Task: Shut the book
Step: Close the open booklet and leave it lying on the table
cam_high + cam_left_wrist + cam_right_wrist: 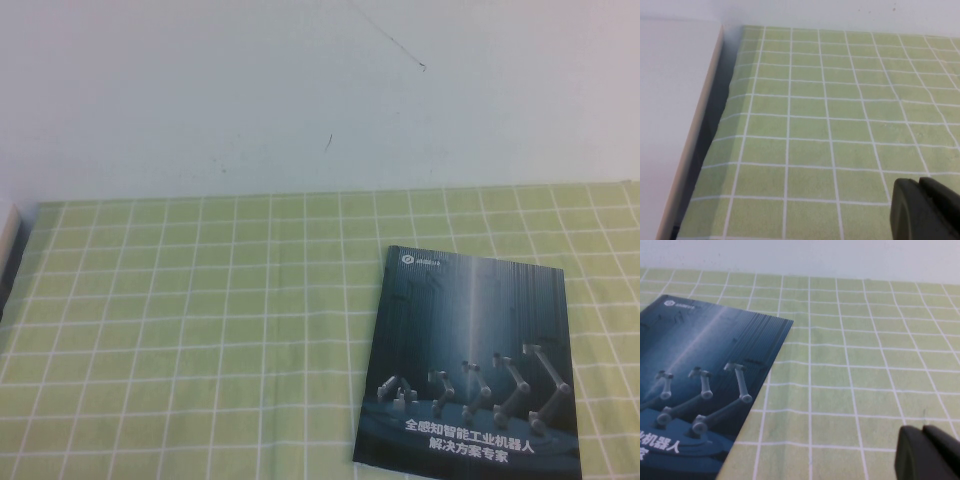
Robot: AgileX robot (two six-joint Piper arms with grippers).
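A dark blue book point(470, 375) lies flat and closed on the green checked cloth at the front right, its cover with robot arms and white Chinese text facing up. The same book point(700, 395) fills one side of the right wrist view. My right gripper point(922, 432) is shut, hovering over bare cloth beside the book and apart from it, holding nothing. My left gripper point(920, 185) is shut too, over bare cloth with the book out of its view. Neither gripper shows in the high view.
The green checked cloth point(200, 330) covers the table up to a white back wall point(300, 90). A white board with a pale wooden edge point(695, 135) stands along the cloth's left side, seen as a white object point(6, 235) at the high view's left edge.
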